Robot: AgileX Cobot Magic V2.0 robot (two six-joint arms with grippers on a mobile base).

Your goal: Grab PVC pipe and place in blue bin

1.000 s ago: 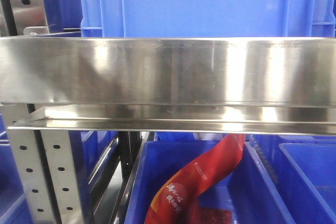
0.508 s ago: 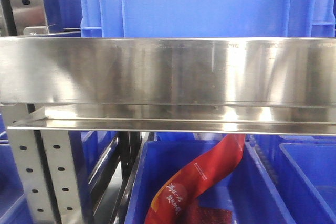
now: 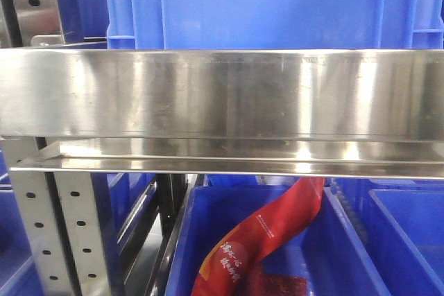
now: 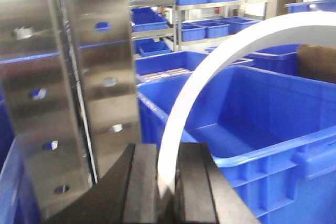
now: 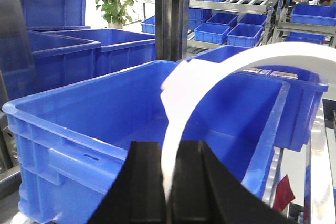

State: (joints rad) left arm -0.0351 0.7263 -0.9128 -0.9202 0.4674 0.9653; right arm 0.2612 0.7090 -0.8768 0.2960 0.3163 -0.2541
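Observation:
The PVC pipe is a white curved piece. In the left wrist view my left gripper (image 4: 167, 156) is shut on one end of the pipe (image 4: 202, 74), which arcs up and to the right over a blue bin (image 4: 273, 148). In the right wrist view my right gripper (image 5: 172, 153) is shut on the white pipe (image 5: 262, 53), which arcs up and right above a large blue bin (image 5: 58, 137) that looks empty inside. Neither gripper nor the pipe shows in the front view.
A perforated steel upright (image 4: 79, 77) stands close on the left of the left gripper. The front view is filled by a steel shelf beam (image 3: 222, 95), with a blue crate (image 3: 263, 5) above and a blue bin holding a red bag (image 3: 263, 240) below. Racks of blue bins (image 5: 231, 24) stand behind.

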